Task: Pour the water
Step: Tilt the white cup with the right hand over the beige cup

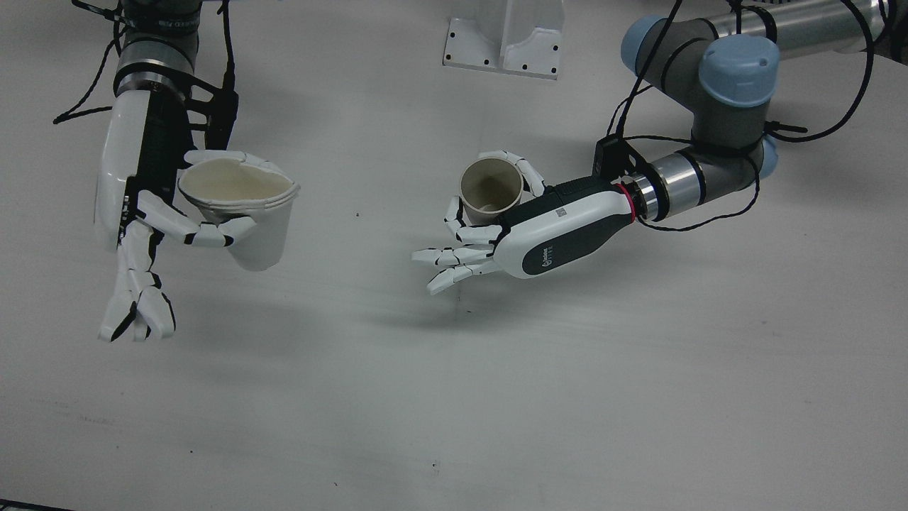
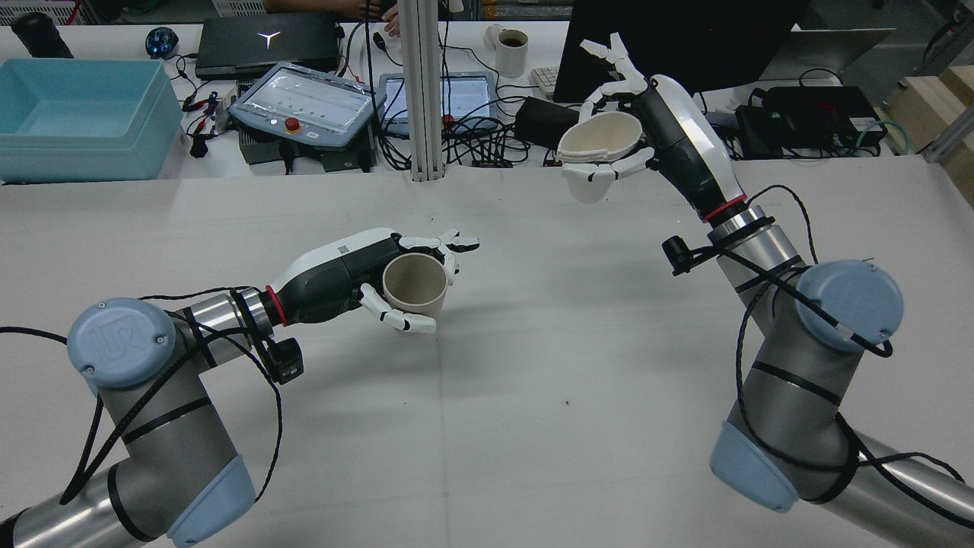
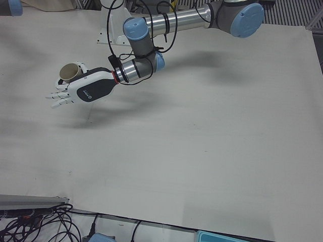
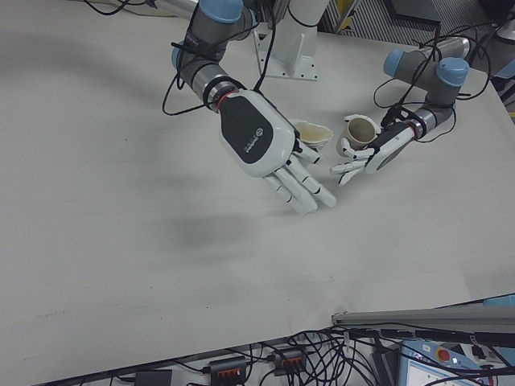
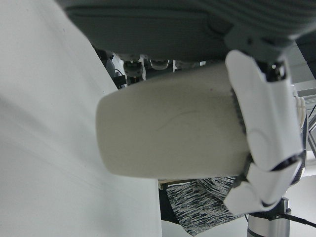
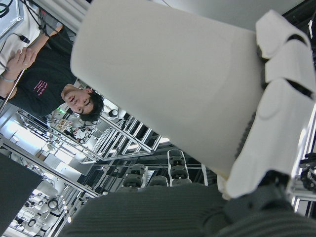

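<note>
Cups | left hand grips beige cup | right hand grips squashed cup

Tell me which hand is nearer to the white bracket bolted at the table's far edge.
Left. The left hand, holding the round cup, sits just below the bracket in the front view; the right hand, with the squashed cup, is far off to the side.

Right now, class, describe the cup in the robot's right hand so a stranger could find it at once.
Start at the white table and find the right hand, raised at the front view's left. It grips a pale cup. Unlike the round cup in the left hand, its rim is squashed out of shape.
</note>
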Robot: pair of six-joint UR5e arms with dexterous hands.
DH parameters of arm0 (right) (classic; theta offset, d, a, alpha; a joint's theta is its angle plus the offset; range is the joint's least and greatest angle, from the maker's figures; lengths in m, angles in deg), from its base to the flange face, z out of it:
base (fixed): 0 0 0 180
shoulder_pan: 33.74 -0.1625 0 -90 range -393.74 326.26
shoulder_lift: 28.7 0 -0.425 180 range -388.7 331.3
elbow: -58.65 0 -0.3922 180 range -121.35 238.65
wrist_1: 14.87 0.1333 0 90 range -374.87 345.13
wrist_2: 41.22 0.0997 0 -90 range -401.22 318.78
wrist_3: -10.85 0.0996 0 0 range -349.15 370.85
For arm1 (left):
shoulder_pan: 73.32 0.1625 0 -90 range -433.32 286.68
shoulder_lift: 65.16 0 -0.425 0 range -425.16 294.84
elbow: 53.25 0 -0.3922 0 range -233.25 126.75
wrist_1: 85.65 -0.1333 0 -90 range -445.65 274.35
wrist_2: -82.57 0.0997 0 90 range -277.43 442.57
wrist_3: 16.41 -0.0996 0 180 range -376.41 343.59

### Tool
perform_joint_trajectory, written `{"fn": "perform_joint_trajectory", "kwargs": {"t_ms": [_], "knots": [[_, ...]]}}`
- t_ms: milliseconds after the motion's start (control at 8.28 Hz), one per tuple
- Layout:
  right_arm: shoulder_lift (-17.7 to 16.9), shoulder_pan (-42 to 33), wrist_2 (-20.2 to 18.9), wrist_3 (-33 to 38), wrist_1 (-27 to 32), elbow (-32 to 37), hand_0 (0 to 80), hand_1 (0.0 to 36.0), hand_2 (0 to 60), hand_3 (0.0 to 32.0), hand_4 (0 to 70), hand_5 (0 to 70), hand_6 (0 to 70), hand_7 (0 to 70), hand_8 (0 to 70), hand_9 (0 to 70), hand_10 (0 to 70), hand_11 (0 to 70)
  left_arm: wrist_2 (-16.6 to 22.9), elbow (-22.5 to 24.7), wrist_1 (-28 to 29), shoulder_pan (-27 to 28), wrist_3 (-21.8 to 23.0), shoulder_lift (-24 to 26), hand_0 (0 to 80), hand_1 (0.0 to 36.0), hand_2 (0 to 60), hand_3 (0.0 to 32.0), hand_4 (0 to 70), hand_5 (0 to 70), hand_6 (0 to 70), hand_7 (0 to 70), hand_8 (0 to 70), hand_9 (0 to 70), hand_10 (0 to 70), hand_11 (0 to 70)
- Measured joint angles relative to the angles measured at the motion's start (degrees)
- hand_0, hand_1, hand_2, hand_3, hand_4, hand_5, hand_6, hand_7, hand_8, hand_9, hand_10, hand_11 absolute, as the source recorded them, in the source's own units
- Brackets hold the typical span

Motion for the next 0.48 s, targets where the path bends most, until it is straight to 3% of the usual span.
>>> {"fn": "perform_joint_trajectory", "kwargs": {"t_ms": [483], "knots": [[0.0,4.2,-1.0,-15.3,-1.8,-8.8,61.0,26.3,24.1,0.0,53.8,47.8,11.0,13.1,1.2,1.2,6.2,10.7,0.0,-0.1,-0.1,0.0,0.1,0.4,46.3,36.0,60.0,0.0,32.5,70.0,12.0,10.8,1.4,0.9,10.2,17.2]]}}
